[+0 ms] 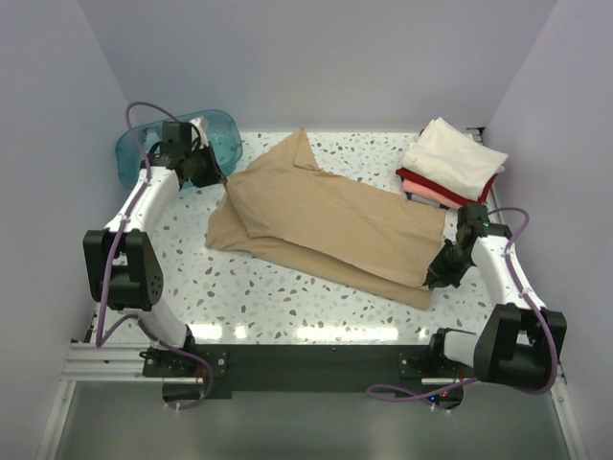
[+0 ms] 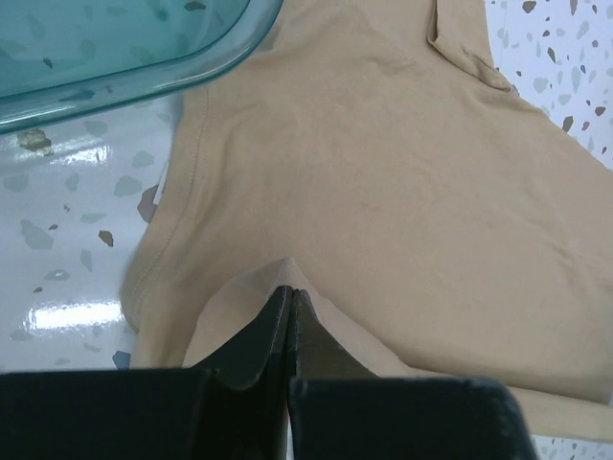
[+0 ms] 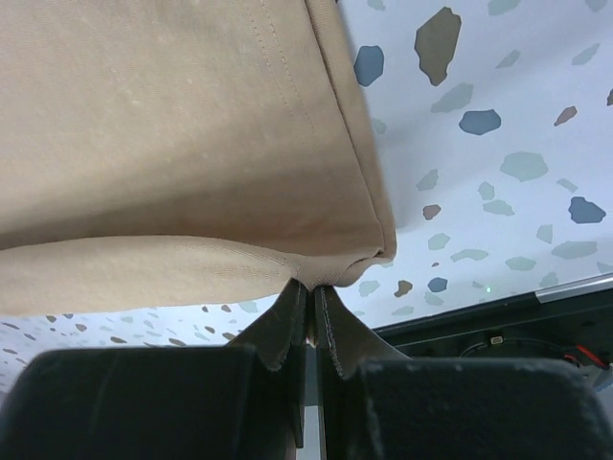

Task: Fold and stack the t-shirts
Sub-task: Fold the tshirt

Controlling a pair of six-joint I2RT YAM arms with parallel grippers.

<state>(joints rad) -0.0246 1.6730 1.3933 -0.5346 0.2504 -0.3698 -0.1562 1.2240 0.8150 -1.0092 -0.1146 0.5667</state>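
Cream, pink and red folded t-shirts (image 1: 450, 165) sit stacked right of the translucent teal plastic tub (image 1: 222, 129), while left end effector (image 1: 223, 182) and right end effector (image 1: 433, 280) both clench the half-folded tan cotton t-shirt (image 1: 326, 220) beside it.

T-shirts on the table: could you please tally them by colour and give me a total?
tan t-shirt: 1
cream-white t-shirt: 1
red t-shirt: 1
pink t-shirt: 1
Total: 4 visible
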